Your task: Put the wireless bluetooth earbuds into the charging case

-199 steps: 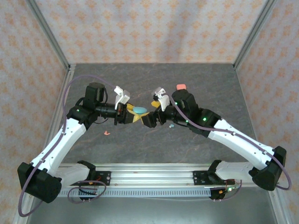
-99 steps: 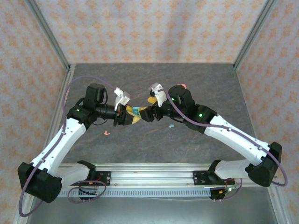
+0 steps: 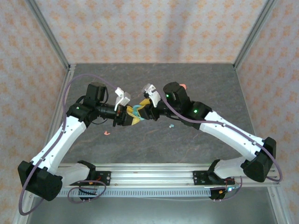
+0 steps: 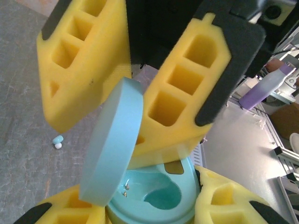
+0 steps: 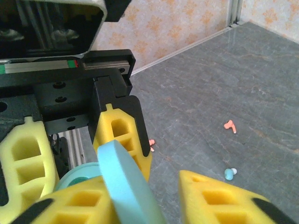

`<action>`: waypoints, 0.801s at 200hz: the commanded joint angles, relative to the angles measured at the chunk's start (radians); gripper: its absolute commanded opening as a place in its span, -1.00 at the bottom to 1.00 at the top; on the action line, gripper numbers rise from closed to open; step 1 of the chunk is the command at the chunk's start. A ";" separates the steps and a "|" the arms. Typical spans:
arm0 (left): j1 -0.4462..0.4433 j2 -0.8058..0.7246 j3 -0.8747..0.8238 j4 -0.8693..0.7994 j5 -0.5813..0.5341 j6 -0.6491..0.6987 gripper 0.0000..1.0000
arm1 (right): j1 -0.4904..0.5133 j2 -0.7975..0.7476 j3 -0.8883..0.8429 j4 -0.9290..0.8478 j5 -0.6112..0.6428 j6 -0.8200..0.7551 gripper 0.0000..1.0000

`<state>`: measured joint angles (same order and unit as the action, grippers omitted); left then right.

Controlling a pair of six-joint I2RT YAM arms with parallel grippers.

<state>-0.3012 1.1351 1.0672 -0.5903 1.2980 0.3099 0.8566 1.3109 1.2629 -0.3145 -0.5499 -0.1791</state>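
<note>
The teal charging case (image 3: 136,111) is held above the table, its base (image 4: 159,196) clamped between the yellow pads of my left gripper (image 3: 125,115). The case's lid (image 4: 112,149) stands open and both sockets look empty. My right gripper (image 3: 145,108) faces the left one and straddles the raised lid (image 5: 125,186). One right pad touches the lid, and a gap shows beside the other pad (image 5: 224,200). A teal earbud (image 5: 229,173) and two pink earbuds (image 5: 229,125) (image 5: 151,143) lie loose on the table. In the top view I see a teal earbud (image 3: 171,125) and a pink earbud (image 3: 107,133).
A pink oval case (image 3: 183,86) lies on the dark table behind the right arm. Metal frame posts and patterned walls enclose the table (image 3: 149,149) on three sides. The rail with both arm bases (image 3: 149,175) runs along the near edge.
My right gripper has moved left to the teal case and its jaws have narrowed around the raised lid. The left gripper has kept its hold and barely moved.
</note>
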 commanded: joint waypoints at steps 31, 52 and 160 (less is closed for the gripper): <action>-0.007 -0.050 0.005 0.050 -0.033 -0.002 -1.00 | -0.001 -0.037 0.048 -0.054 0.021 -0.043 -0.70; -0.007 -0.067 -0.011 0.083 -0.055 -0.024 -0.95 | 0.001 -0.033 0.066 -0.070 0.012 -0.051 -0.79; -0.007 -0.253 -0.191 0.295 -0.319 -0.154 0.72 | 0.052 -0.052 0.105 -0.207 0.258 -0.274 -0.95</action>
<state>-0.3115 0.9031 0.9222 -0.4187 1.0355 0.2153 0.8825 1.2938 1.3285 -0.4732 -0.4034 -0.3473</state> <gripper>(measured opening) 0.859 0.122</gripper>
